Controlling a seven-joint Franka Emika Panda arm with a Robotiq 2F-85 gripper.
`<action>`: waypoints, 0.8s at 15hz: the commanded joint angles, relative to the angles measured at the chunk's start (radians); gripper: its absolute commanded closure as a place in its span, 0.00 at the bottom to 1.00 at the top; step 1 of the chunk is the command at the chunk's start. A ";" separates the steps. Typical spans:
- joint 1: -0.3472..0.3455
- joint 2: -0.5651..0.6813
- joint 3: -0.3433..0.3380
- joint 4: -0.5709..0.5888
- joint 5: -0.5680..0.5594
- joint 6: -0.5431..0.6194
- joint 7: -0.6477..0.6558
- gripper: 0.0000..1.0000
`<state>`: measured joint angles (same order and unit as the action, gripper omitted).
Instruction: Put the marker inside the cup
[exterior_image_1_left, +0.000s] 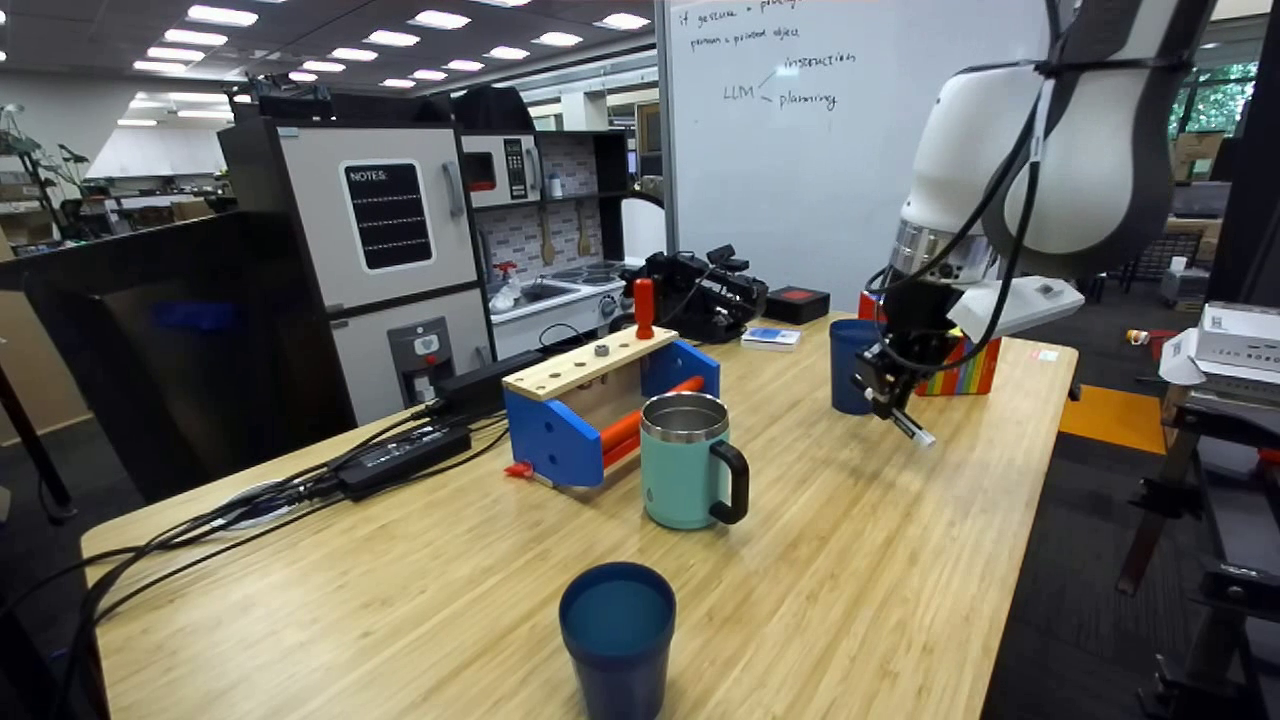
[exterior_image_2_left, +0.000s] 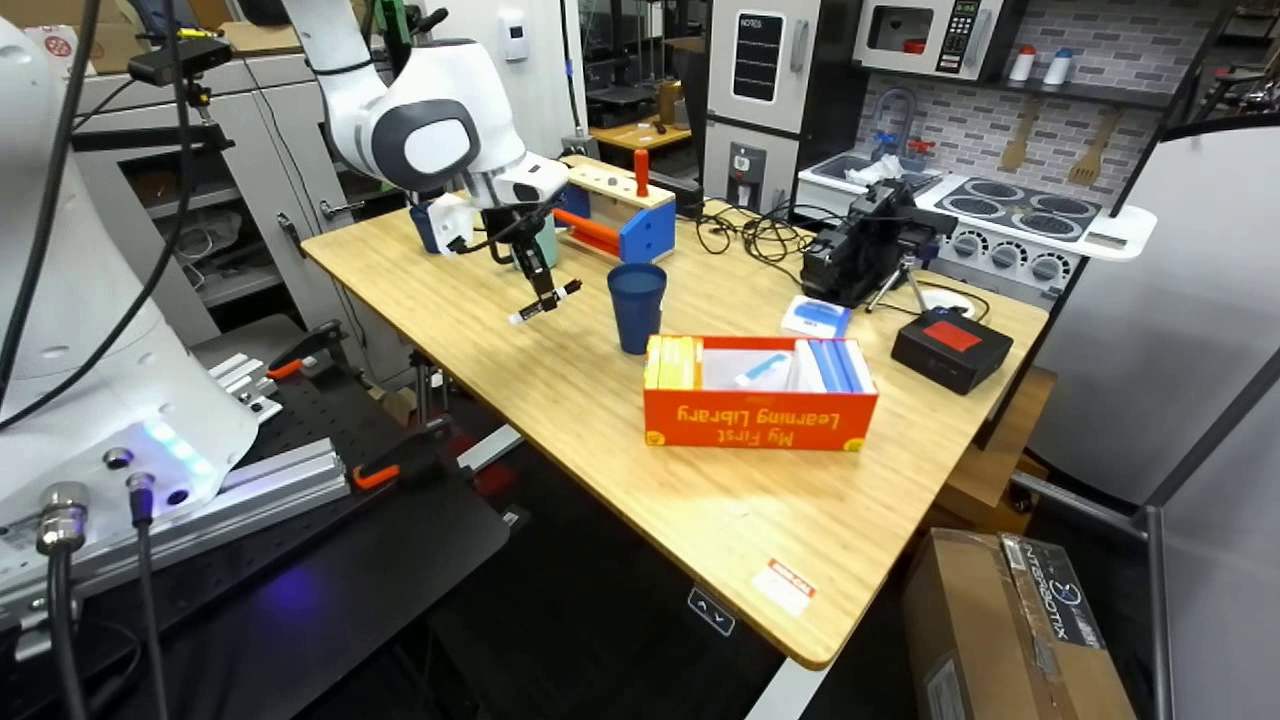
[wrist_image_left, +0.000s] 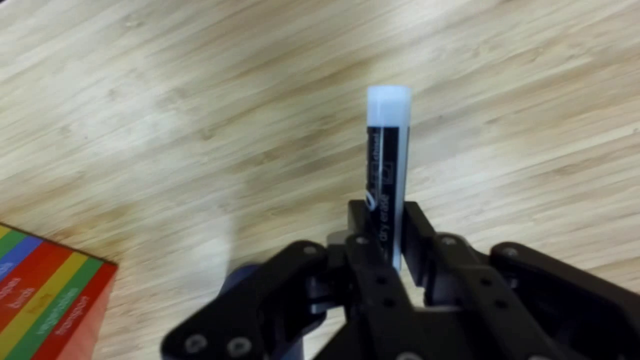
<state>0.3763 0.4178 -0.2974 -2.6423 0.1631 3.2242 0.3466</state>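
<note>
Navy cup far left in an exterior view, partly behind the arm; judged not the target. Mug next, mostly hidden by the arm.

Fingers then: pinching the marker about its barrel, white end jutting out ahead. Marker lies crosswise, that end reading lower in both exterior views; it appears off the surface. Blue cup to its right, just beside, upright, mouth up. Box further right, near the blue cup, apart from it in the wrist view.

Step in hand, as judged: bring the marker over the blue cup. Marker seems to sit below rim height, so lift first, then traverse; a sideways push at this height would likely tip the cup, which looks light. Crosswise, the marker could bridge the rim: rotate until the white end points down. Centre by the exterior views, since little of the cup shows in the wrist view. Lower the white end well past the rim, then part the fingers slowly and back out straight up. Pinch looks firm; a knock on the rim could swivel the marker.
</note>
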 joint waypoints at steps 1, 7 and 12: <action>0.267 -0.007 -0.236 -0.088 0.087 0.132 0.034 0.95; 0.678 0.045 -0.486 -0.136 0.409 0.197 0.003 0.95; 0.773 0.028 -0.522 -0.140 0.485 0.165 0.006 0.81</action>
<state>1.1505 0.4462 -0.8204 -2.7822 0.6492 3.3886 0.3529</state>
